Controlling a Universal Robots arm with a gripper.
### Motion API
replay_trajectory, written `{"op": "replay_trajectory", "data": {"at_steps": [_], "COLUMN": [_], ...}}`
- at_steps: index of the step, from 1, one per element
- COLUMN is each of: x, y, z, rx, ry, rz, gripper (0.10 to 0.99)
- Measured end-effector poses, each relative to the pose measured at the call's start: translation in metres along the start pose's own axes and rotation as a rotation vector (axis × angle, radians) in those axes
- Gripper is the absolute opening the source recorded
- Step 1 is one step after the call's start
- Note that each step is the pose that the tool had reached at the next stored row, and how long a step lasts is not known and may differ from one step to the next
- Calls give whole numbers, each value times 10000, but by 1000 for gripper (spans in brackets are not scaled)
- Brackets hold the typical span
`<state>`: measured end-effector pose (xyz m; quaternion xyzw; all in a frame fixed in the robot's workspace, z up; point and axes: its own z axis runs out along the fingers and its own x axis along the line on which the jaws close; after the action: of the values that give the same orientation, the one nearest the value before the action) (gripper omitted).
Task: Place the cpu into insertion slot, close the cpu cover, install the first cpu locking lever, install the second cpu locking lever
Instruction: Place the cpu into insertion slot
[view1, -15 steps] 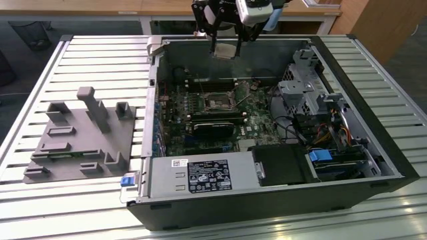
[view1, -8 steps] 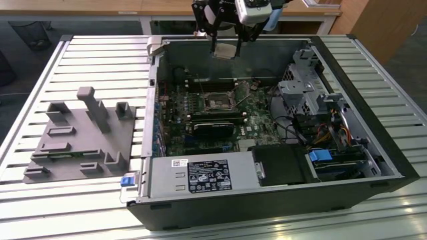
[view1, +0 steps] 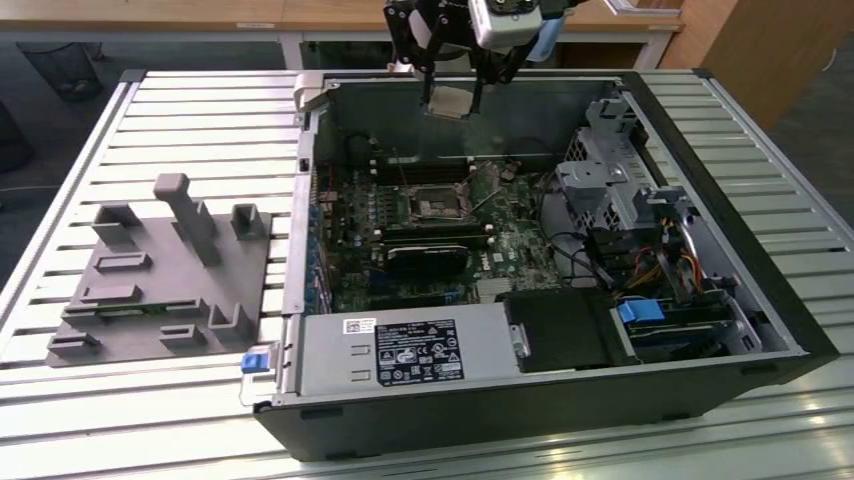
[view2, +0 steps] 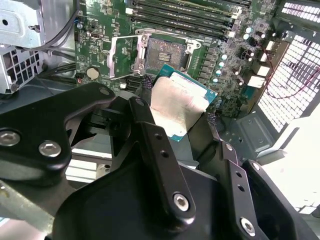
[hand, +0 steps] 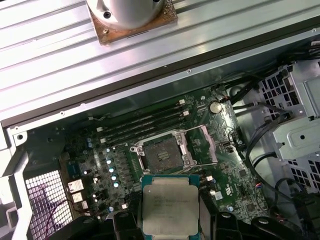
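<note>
My gripper (view1: 451, 92) hangs over the motherboard of the open computer case (view1: 747, 300), shut on the cpu (view1: 453, 101). In both wrist views the black fingers (view2: 150, 125) clamp two opposite edges of the cpu (view2: 181, 107), whose silver-grey top sits on a teal-edged base (hand: 170, 207). Below it on the green board (hand: 225, 175), the insertion slot (hand: 162, 153) lies bare with a dark centre. The cpu cover (hand: 204, 144) is flipped open beside the slot (view2: 167, 51), a thin metal frame (view2: 122, 56). The slot (view1: 434, 205) lies well below the gripper.
Long black memory slots (hand: 145, 125) run beside the socket. A black heatsink block (view1: 434, 258), drive cage (view1: 607, 190), cables (view1: 654, 270) and power supply (view1: 400, 352) crowd the case. A grey fixture (view1: 160, 270) stands on the slatted table (view1: 200, 120) at the exterior view's left.
</note>
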<state>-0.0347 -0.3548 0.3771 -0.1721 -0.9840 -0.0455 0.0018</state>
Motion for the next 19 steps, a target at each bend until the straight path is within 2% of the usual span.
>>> {"op": "replay_trajectory", "data": {"at_steps": [19], "x": [0], "y": [0], "z": [0], "rx": [-10], "ry": [-51], "rz": [574], "gripper": [541]}}
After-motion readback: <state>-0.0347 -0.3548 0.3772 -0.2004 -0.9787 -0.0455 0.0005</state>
